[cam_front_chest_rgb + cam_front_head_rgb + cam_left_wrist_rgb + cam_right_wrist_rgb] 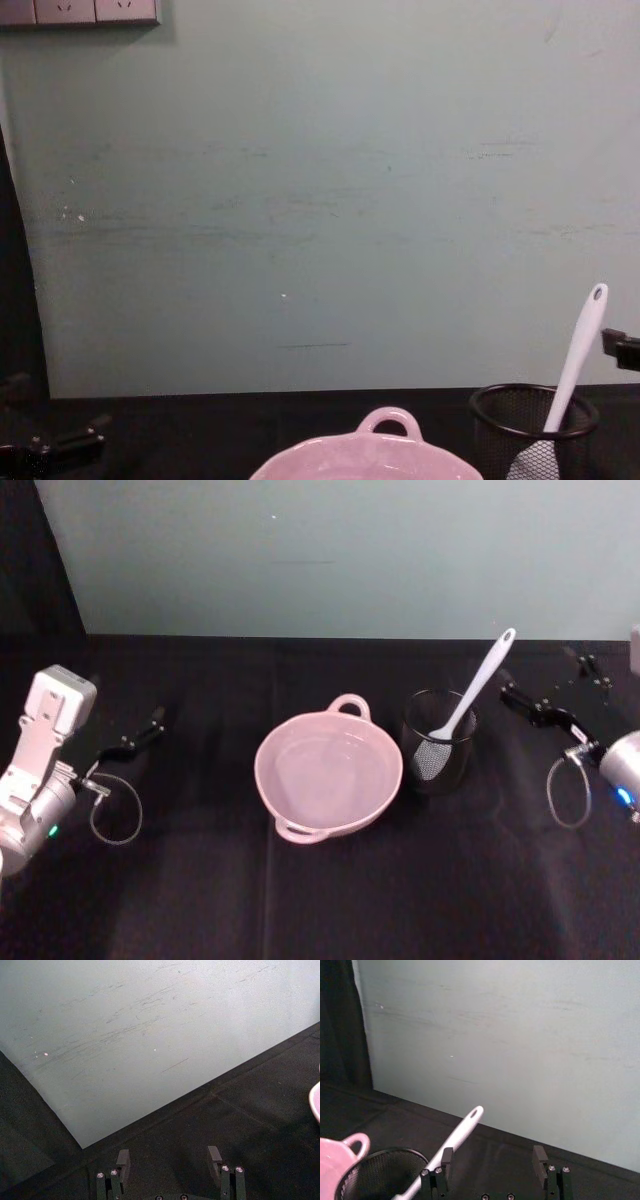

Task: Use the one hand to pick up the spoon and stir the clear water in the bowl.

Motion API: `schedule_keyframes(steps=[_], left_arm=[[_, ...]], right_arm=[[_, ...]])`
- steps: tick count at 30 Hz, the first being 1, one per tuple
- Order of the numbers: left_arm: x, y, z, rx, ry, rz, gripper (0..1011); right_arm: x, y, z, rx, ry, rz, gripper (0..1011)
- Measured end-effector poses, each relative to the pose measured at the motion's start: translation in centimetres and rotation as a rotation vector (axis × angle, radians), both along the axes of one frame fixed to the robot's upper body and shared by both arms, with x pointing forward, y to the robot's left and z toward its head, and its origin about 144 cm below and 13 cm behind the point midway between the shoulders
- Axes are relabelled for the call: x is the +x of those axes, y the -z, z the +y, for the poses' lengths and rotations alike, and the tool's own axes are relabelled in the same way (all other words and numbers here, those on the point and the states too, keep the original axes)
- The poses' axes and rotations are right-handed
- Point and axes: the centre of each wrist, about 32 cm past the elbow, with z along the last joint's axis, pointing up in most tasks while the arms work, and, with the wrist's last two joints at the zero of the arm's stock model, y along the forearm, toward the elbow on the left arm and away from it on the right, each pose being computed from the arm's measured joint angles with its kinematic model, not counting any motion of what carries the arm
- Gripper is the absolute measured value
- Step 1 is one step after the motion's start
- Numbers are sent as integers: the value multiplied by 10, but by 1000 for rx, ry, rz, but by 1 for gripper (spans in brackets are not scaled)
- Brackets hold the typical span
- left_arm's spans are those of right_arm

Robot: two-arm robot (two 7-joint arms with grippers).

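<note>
The white spoon stands head down in a black wire-mesh cup, its handle leaning up and to the right. Just left of the cup sits the pink bowl with clear water in it. My right gripper hovers open to the right of the cup, apart from the spoon. In the right wrist view the spoon handle passes behind its left finger, with the cup and bowl off to the left. The chest view shows the spoon, cup and bowl. My left gripper rests open at the far left.
A black cloth covers the table, and a pale green wall rises behind it. Cable loops hang by each wrist. The left gripper faces bare cloth and wall, with the bowl's edge at the side.
</note>
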Motion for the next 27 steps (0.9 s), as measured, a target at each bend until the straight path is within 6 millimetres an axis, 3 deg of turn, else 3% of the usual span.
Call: schedule_keyframes(steps=[11,27], left_arm=[[0,0,0,0,0,0,1011],[0,0,0,0,0,0,1011]], right_arm=[[-27,20,-10,-58,74,-86,1003],[-28,22,-13,-52,88,-101,1003]])
